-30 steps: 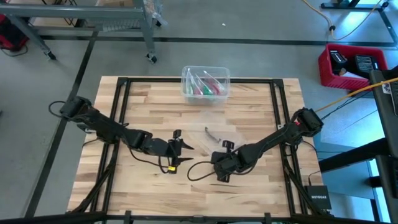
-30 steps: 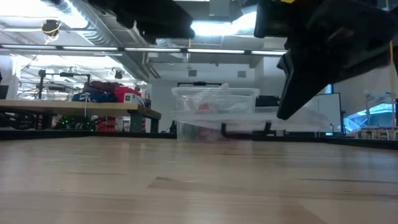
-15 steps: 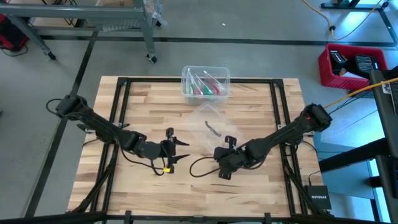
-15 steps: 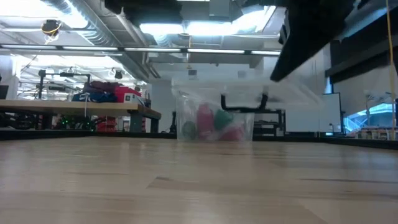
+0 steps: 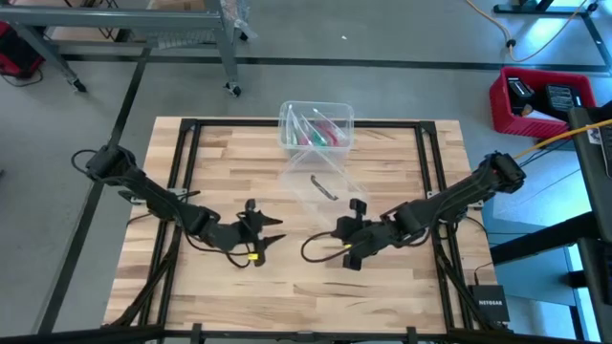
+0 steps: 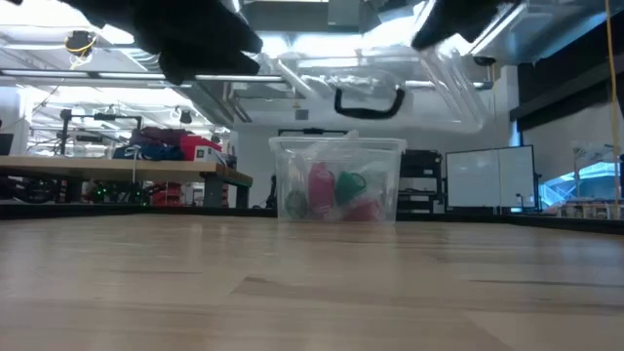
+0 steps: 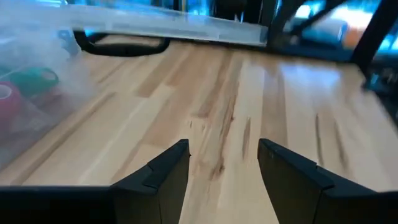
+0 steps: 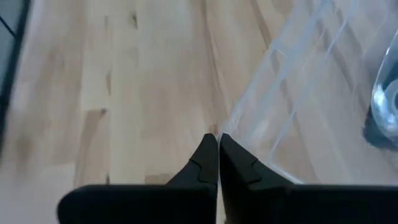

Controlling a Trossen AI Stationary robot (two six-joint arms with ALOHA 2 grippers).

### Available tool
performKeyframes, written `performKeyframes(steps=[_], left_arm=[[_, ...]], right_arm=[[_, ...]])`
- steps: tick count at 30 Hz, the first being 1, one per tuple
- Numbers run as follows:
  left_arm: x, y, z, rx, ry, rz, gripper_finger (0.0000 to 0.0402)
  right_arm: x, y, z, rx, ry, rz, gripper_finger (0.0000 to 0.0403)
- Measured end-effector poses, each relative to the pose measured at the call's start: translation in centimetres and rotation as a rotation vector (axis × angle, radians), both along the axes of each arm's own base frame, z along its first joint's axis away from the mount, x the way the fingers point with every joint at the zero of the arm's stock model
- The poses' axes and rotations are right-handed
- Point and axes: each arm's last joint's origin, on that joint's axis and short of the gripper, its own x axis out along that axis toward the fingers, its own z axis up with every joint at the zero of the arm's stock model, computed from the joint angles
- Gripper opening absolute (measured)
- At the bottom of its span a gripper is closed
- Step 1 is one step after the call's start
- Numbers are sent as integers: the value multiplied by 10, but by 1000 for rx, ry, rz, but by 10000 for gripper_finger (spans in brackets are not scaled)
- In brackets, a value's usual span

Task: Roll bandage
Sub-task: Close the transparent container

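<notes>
A clear plastic tub (image 5: pixel 316 125) stands on the far-middle part of the wooden table (image 5: pixel 220 162). The bandage (image 6: pixel 349 186) sits inside it as a small teal-green wad, pressed among pink-red rolls (image 6: pixel 320 184). It also shows through the tub's wall in the left wrist view (image 7: pixel 34 79). Bunched up like this, it has no long axis or heading that can be read.

The tub's clear lid (image 5: pixel 320 183) is off and held in the air on the near side of the tub, tilted, with its dark handle (image 5: pixel 325 186) on top. In the low view the lid (image 6: pixel 390 83) hangs above the tub. The right gripper (image 5: pixel 356 205), near and slightly right of the tub, has its fingers (image 8: pixel 208 163) pressed together on the lid's edge (image 8: pixel 292 112).

The left gripper (image 5: pixel 256 225) hovers over bare wood, near and left of the tub and well apart from it. Its fingers (image 7: pixel 161 174) are spread with nothing between them.
</notes>
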Motion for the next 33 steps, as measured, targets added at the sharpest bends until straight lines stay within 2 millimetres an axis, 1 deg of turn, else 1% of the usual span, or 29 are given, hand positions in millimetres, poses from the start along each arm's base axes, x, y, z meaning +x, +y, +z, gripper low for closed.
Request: performKeyframes(steps=[4, 6, 13, 18, 21, 24, 28, 31, 33], left_arm=[[-3, 5, -6, -60, -131, 24, 182], [-2, 9, -10, -59, -174, 32, 182], [12, 21, -13, -47, -263, 66, 182], [18, 27, -9, -50, -323, 18, 182], [20, 32, -7, -57, -342, -2, 182], [22, 38, -7, -56, -353, 15, 182], [14, 50, -4, -78, -484, 17, 182], [9, 59, 0, -109, -596, -52, 182], [10, 64, 3, -131, -634, -102, 182]], right_arm=[[1, 1, 11, 6, -77, 44, 1], [3, 2, 14, 9, -111, 65, 1], [10, 7, 23, 6, -216, 166, 1], [10, 8, 30, 12, -260, 203, 1], [7, 7, 37, 19, -286, 213, 1], [2, 8, 43, 8, -307, 237, 1], [-2, 11, 51, 7, -348, 271, 1], [-3, 13, 53, -5, -361, 292, 1], [-3, 13, 53, -12, -368, 298, 1]])
